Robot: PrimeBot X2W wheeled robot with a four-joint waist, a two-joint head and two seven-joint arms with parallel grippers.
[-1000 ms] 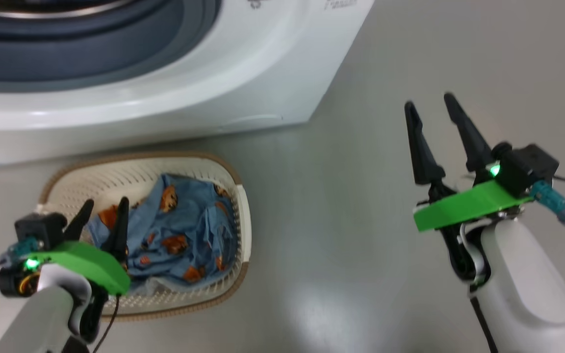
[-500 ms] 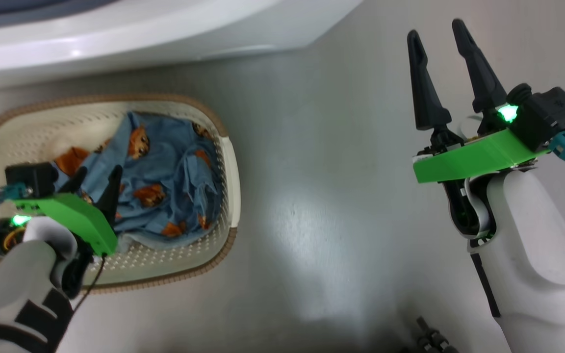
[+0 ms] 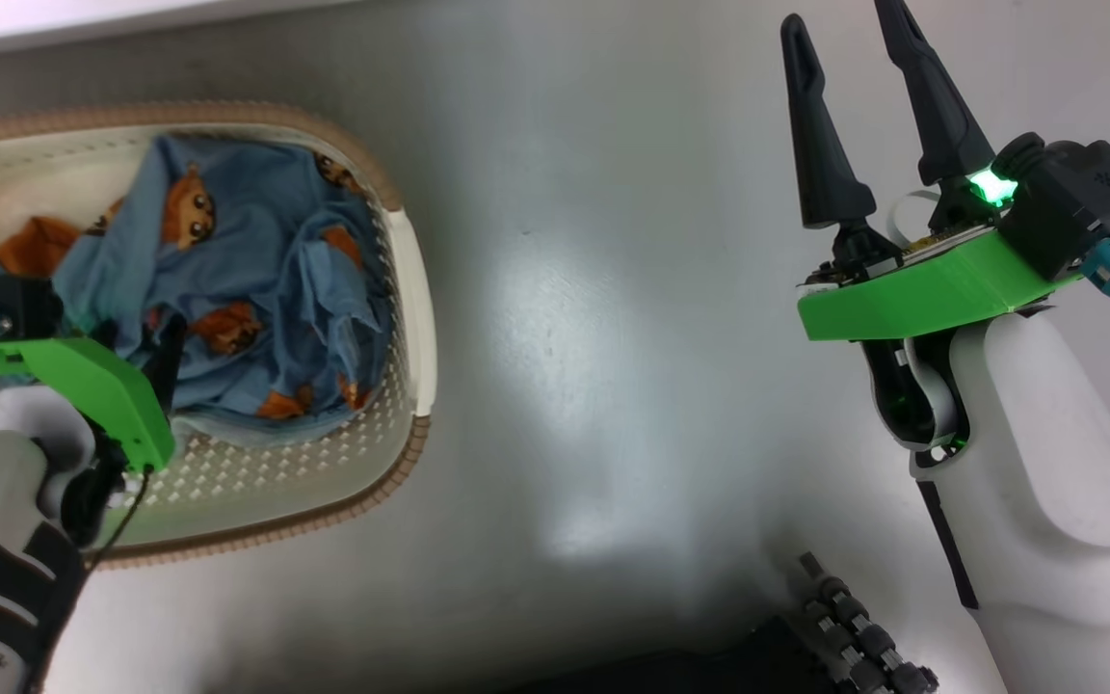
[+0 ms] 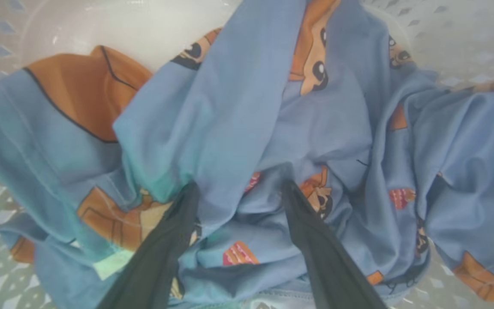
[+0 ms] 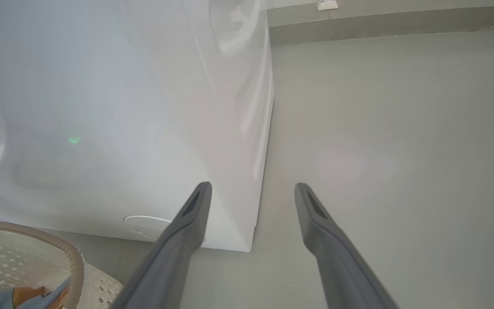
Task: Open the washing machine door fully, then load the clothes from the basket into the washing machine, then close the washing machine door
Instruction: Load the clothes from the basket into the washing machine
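since a second ago your left gripper (image 4: pixel 240 184) went lower into the basket (image 3: pixel 412 289); its spread fingers (image 4: pixel 165 240) press into the clothes (image 3: pixel 256 251) there, blue cloth with orange bears, a fold between them. your right gripper (image 5: pixel 252 186) is spread too, over the floor (image 5: pixel 380 128), the washing machine (image 5: pixel 101 107) ahead to its left.

The left claw (image 4: pixel 240 185) has dropped from above the clothes (image 3: pixel 256 270) down into their folds.
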